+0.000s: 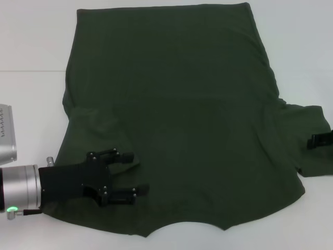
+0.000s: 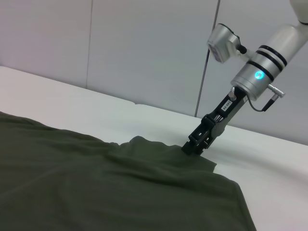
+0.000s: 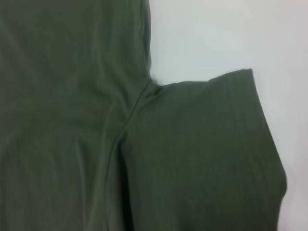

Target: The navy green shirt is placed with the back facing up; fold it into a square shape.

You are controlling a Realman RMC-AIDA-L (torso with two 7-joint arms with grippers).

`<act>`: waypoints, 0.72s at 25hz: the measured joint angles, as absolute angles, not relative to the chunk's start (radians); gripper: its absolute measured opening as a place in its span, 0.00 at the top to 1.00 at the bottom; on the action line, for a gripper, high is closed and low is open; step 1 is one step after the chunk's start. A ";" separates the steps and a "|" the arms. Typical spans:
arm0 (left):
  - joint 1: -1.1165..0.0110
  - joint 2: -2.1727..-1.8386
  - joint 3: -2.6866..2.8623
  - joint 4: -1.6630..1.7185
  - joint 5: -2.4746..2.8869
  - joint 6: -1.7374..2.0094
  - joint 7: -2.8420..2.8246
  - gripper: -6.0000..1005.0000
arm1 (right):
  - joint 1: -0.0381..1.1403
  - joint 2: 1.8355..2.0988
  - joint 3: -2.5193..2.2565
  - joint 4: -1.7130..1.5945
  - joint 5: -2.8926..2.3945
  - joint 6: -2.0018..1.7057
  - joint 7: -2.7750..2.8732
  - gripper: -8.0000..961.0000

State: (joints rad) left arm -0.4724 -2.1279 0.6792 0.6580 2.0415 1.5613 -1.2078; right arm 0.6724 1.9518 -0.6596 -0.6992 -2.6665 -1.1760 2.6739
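Observation:
The navy green shirt (image 1: 182,114) lies spread flat on the white table (image 1: 31,41), hem at the far side and collar at the near edge. Its left sleeve lies folded in over the body. My left gripper (image 1: 132,173) hovers open over that folded-in part near the shirt's near left corner, with nothing between its fingers. The right sleeve (image 1: 309,156) still sticks out sideways, and my right gripper (image 1: 319,140) rests on its outer edge. In the left wrist view the right gripper (image 2: 192,148) touches the slightly raised sleeve (image 2: 159,151). The right wrist view shows the sleeve (image 3: 202,159) and armpit seam.
White table surface (image 2: 72,103) surrounds the shirt on all sides, with a white wall (image 2: 144,48) behind the right arm. A silver part of the left arm (image 1: 6,133) shows at the left edge.

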 joint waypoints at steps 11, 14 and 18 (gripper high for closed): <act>-0.473 -2.135 0.683 0.658 2.044 1.546 -1.210 0.12 | 0.674 1.956 -0.681 -0.688 -2.661 -1.157 2.674 0.04; -0.473 -2.135 0.682 0.658 2.043 1.542 -1.210 0.12 | 0.676 1.959 -0.682 -0.688 -2.660 -1.157 2.674 0.04; -0.474 -2.135 0.682 0.658 2.042 1.535 -1.210 0.12 | 0.687 1.967 -0.683 -0.687 -2.658 -1.161 2.673 0.04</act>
